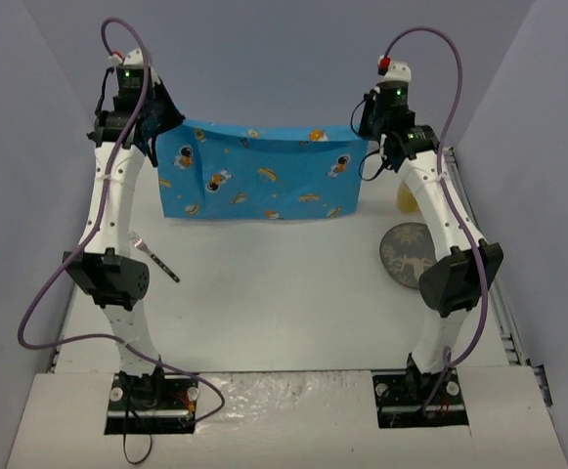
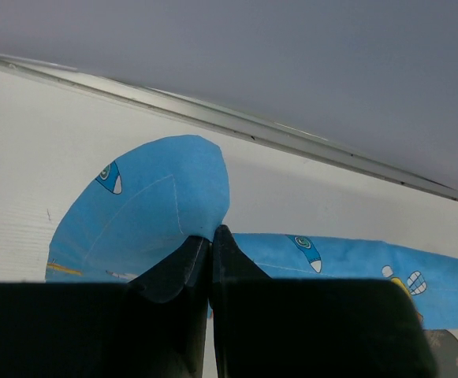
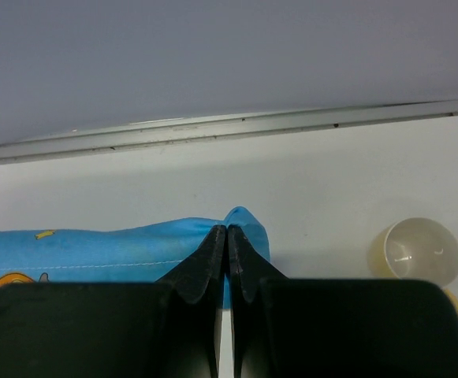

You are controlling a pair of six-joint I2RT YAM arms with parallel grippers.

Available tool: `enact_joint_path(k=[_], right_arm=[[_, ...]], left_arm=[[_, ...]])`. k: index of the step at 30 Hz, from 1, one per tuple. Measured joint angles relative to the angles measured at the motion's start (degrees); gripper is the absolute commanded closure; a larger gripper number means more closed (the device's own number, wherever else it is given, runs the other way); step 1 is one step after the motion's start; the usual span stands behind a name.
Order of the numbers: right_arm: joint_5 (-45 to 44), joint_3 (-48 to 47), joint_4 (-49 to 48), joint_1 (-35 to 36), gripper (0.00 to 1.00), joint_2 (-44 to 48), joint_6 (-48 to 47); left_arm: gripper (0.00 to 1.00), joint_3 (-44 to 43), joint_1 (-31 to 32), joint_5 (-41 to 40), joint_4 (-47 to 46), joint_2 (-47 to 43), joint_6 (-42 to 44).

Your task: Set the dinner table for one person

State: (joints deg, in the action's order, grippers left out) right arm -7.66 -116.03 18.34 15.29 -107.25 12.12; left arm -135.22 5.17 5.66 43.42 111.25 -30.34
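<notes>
Clearly, both arms share one load. The left end effector [image 2: 210, 232] has its jaws pressed together on the upper left corner of the blue cartoon-print mat [image 1: 264, 178], and the right end effector [image 3: 226, 230] is pinched on the upper right corner. The mat hangs between them as a stretched sheet, its long axis running left to right.

The counter [image 1: 284, 303] lies straight below the mat and both end effectors, and spreads out on the mat's near side. Whether the mat's lower edge touches the white surface I cannot tell.

Neither arm is nearer the job, since each holds its own corner. The coming move therefore looks like a joint one: bring both corners down and toward the near side evenly, so the mat lies flat on the counter. Uneven travel would likely skew or wrinkle it.

On the near side of the mat, off its left end, a fork [image 1: 156, 256] lies on the counter. Off its right end sit a dark patterned plate [image 1: 401, 256] and, closer to the mat, a pale cup [image 3: 416, 250].
</notes>
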Motion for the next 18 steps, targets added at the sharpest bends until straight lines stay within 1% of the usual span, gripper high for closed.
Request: enact_joint_path(k=[2,4,7,10,14,16,18], right_arm=[[0.3,0.2,-1.2,0.0,1.00,0.4,-0.8],[0.9,4.1,-5.6,0.0,1.00,2.7,-1.6],[1.8,15.2,-10.7,0.0,1.00,9.5,-2.1],[2.7,24.9,-16.7,0.0,1.00,15.6,-2.3],[3.7,40.4,-25.5,0.0,1.00,23.0,-1.5],[4.3,47.5,-28.0,0.1,1.00,24.0,-0.5],[4.8,53.1,-29.5,0.1,1.00,23.0,0.9]], left_arm=[[1.00,1.6,-0.6,1.9,-1.5,-0.7,0.6],[1.00,6.2,-1.1,3.4,-5.3,-3.1,1.4],[1.00,20.3,-1.5,4.8,-11.9,-11.3,2.4],[1.00,35.1,-1.5,5.1,-21.8,-20.3,2.2],[1.00,56.3,-1.5,4.3,-33.7,-31.3,-0.9],[0.99,64.9,-1.5,3.8,-37.8,-33.1,-3.4],[0.94,72.6,-1.5,3.3,-40.5,-32.3,-6.3]])
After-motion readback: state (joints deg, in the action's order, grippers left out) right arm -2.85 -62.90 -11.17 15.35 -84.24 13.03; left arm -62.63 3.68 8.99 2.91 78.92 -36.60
